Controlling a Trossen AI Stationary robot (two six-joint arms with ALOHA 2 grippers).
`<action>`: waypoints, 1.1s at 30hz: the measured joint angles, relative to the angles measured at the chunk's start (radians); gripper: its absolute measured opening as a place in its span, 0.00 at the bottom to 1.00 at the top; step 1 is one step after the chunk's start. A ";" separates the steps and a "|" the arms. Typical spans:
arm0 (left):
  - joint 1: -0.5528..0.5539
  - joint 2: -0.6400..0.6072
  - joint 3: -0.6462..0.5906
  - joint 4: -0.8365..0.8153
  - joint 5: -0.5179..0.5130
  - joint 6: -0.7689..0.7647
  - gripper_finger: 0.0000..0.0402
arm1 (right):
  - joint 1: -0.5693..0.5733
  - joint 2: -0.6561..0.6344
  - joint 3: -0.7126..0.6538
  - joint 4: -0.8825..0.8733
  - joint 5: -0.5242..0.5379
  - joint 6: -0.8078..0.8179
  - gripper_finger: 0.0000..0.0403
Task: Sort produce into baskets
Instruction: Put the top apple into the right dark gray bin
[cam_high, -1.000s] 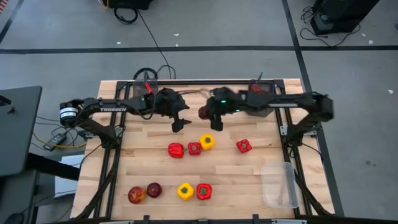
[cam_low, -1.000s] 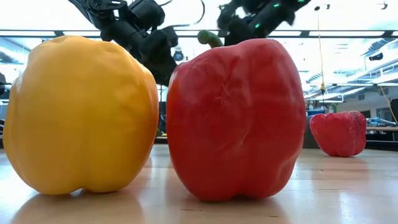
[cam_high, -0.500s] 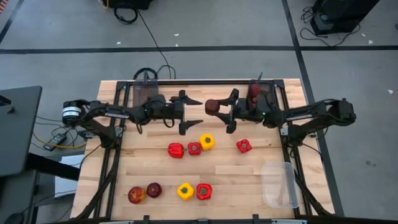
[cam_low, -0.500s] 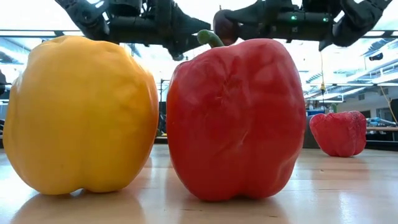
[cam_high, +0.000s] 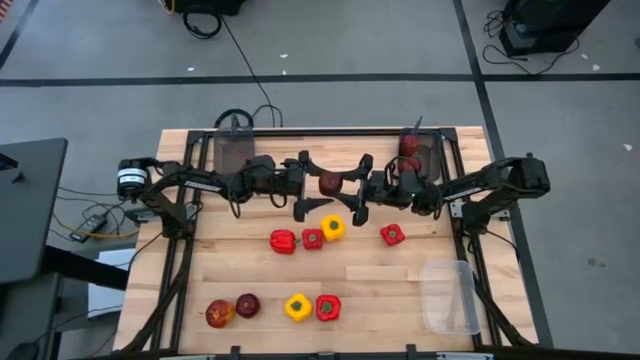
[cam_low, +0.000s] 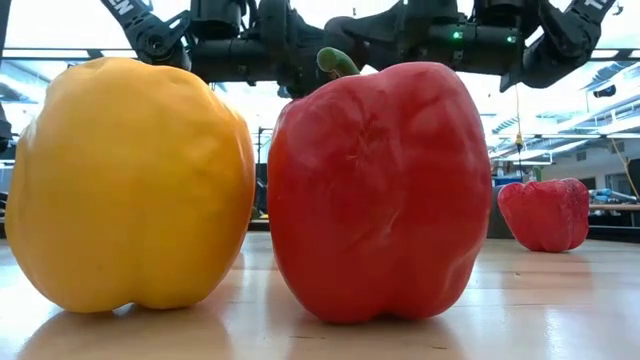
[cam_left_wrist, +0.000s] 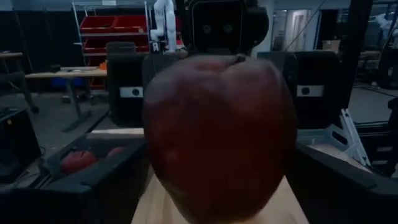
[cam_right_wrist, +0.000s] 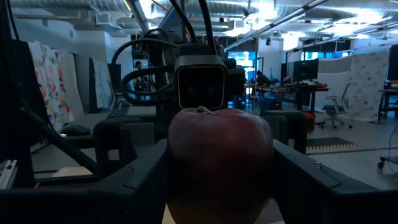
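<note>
Both arms are reaching toward each other over the far half of the wooden table (cam_high: 230, 270), meeting above its middle. A dark-red apple (cam_high: 329, 182) is sitting in the air between the two grippers. The right gripper (cam_high: 356, 190) is pinching this apple between its fingers (cam_right_wrist: 323, 180); in the right wrist view the apple is filling the space between them, with the other arm's wrist camera facing it just behind. The left gripper (cam_high: 306, 183) is standing with its fingers spread wide, one on either side of the apple; the frames are not showing whether those fingers are touching it. In the left wrist view the apple is occupying the middle of the frame. On the table below, a red pepper (cam_high: 283, 241), a second small red pepper (cam_high: 313, 238) and a yellow pepper (cam_high: 333, 228) are lying in a row, with another red pepper (cam_high: 392, 235) apart to their right. Near the front edge, a red-yellow apple (cam_high: 219, 313), a dark apple (cam_high: 247, 305), a yellow pepper (cam_high: 298, 307) and a red pepper (cam_high: 328, 307) are lying in a line. A smoky bin (cam_high: 232, 150) is standing at the far left, a second one (cam_high: 425, 152) at the far right is holding red produce, and a clear bin (cam_high: 449, 296) is sitting at the near right.
</note>
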 joint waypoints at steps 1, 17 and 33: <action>0.000 0.000 0.000 0.000 0.002 -0.003 0.86 | 0.001 0.000 0.000 0.002 0.003 0.000 0.60; 0.013 -0.002 0.002 -0.071 0.012 0.030 0.59 | -0.009 -0.058 0.001 -0.138 0.010 0.054 0.71; 0.016 -0.001 0.000 -0.173 -0.034 0.086 0.58 | -0.074 -0.042 0.828 -1.794 -0.033 0.122 0.90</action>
